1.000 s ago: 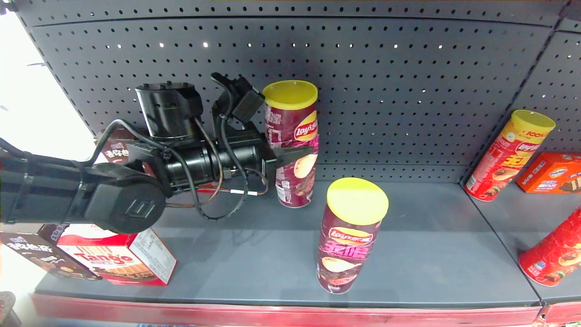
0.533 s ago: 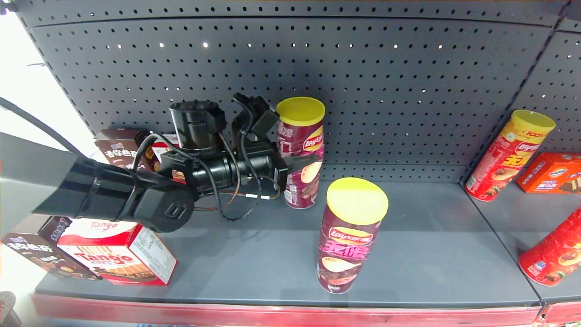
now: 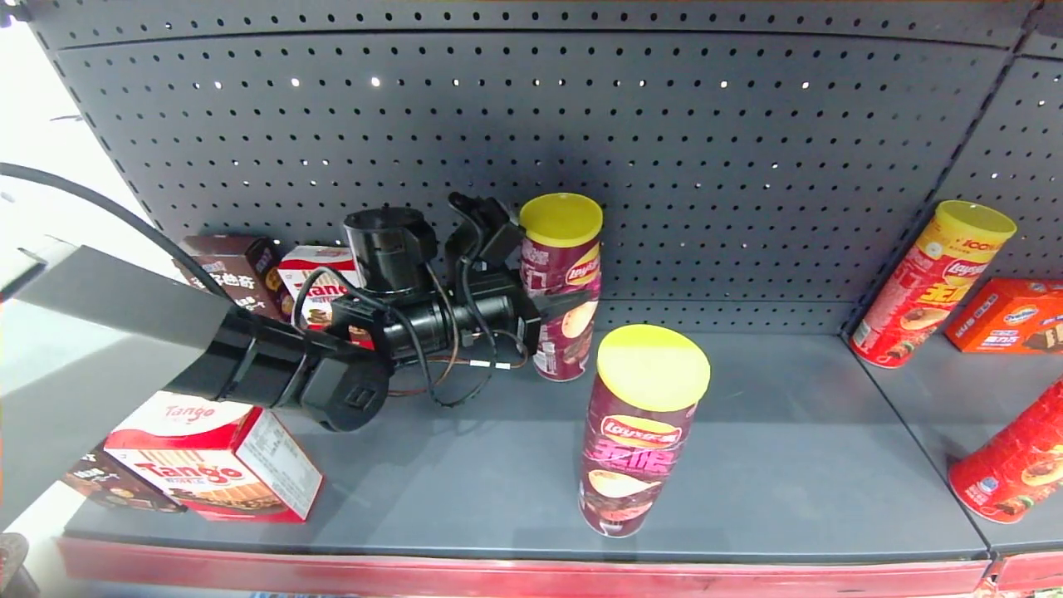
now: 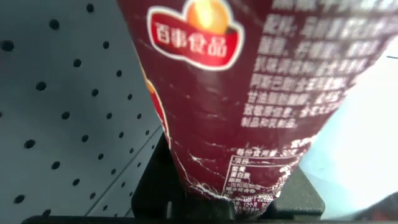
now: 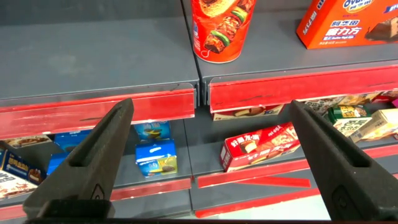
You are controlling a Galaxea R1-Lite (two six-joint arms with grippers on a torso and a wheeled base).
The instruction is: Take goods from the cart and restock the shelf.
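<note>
Grey perforated back panel [image 3: 706,166] rises behind a dark grey shelf board [image 3: 789,465] edged with a red rail. One maroon chip can with a yellow lid, the front can [image 3: 639,432], stands upright near the board's front edge.

Behind the front can and a little to its left, close to the back panel, the left gripper [image 3: 565,303] is clamped around the middle of a second maroon can, the held can [image 3: 563,274], one finger crossing its label. The held can is upright, with its base down at the board; whether it touches cannot be told. In the left wrist view the held can [image 4: 249,93] sits close between the jaws.

Far left of the front can lies a red-and-white wafer box [image 3: 216,465]. To the front can's right, well apart, a red can [image 3: 930,282] and an orange box [image 3: 1009,316] stand in the next bay.

The right gripper [image 5: 211,106] has its fingers spread wide, holding nothing, before lower shelves.
</note>
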